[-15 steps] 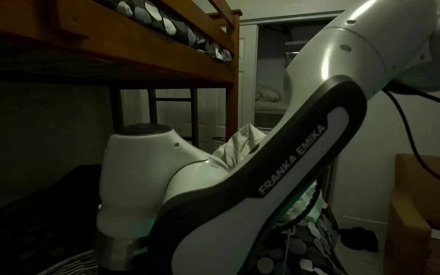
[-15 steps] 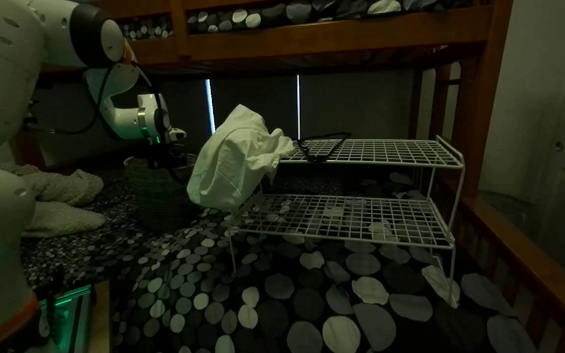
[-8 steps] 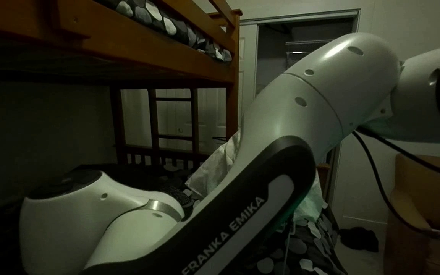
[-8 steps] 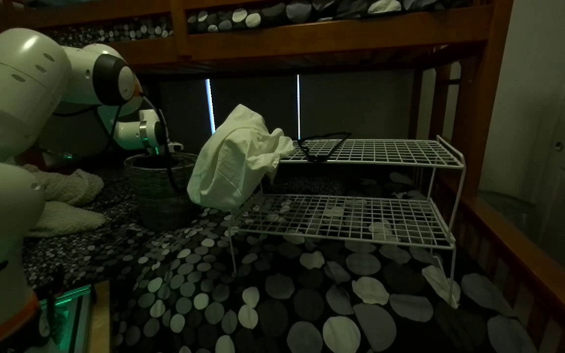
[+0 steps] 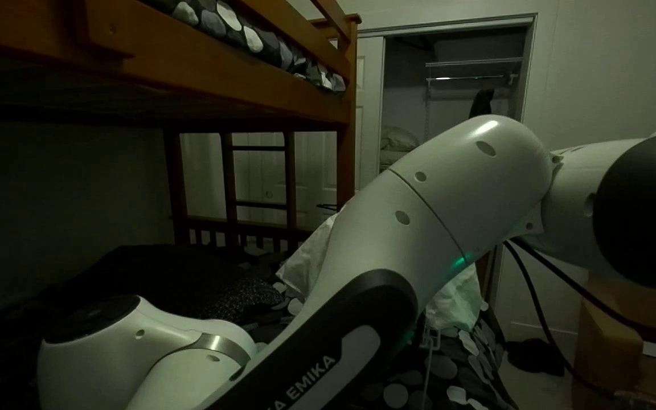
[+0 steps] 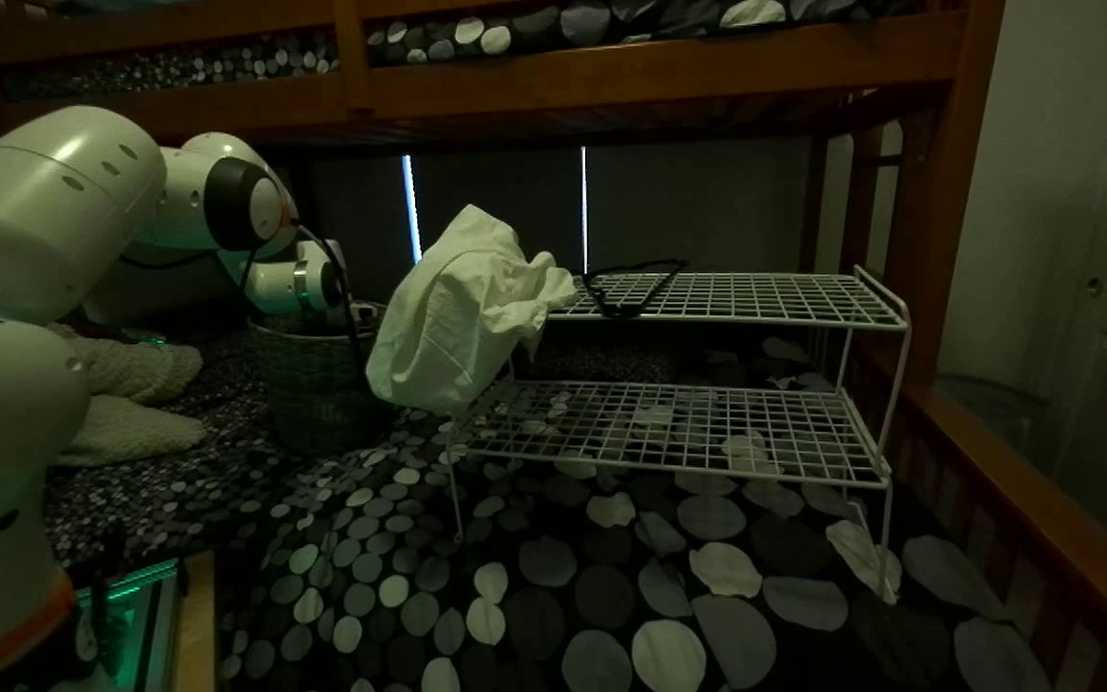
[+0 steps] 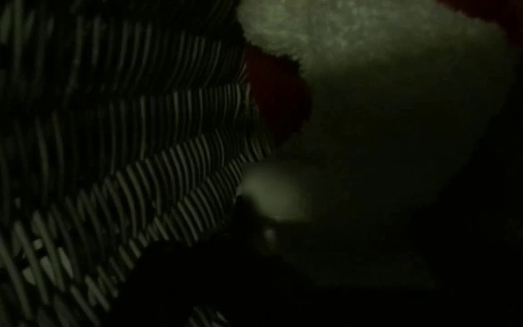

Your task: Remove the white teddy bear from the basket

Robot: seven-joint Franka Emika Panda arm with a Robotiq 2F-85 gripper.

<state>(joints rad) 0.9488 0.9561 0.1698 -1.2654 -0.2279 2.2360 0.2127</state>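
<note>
The wicker basket (image 6: 313,394) stands on the bed in an exterior view, left of the white cloth. Its slatted inner wall (image 7: 152,122) fills the left of the wrist view. The white teddy bear (image 7: 357,36), fluffy with dark red patches, is inside the basket in the wrist view; its lower part is in deep shadow. My gripper (image 7: 338,227) is down in the basket, hidden in both exterior views. In the wrist view its dark fingers look spread apart, with the bear's shadowed body between or just beyond them. Contact cannot be made out.
A white wire rack (image 6: 707,432) with a white cloth (image 6: 462,317) over its near end stands beside the basket. Black straps (image 6: 626,298) lie on top. A cream fleece blanket (image 6: 131,384) lies left of the basket. The upper bunk's wooden rail (image 6: 650,82) runs above.
The arm has come down, and the wrist has lowered from above the basket's rim to inside it. The basket, rack and cloth have not moved.
</note>
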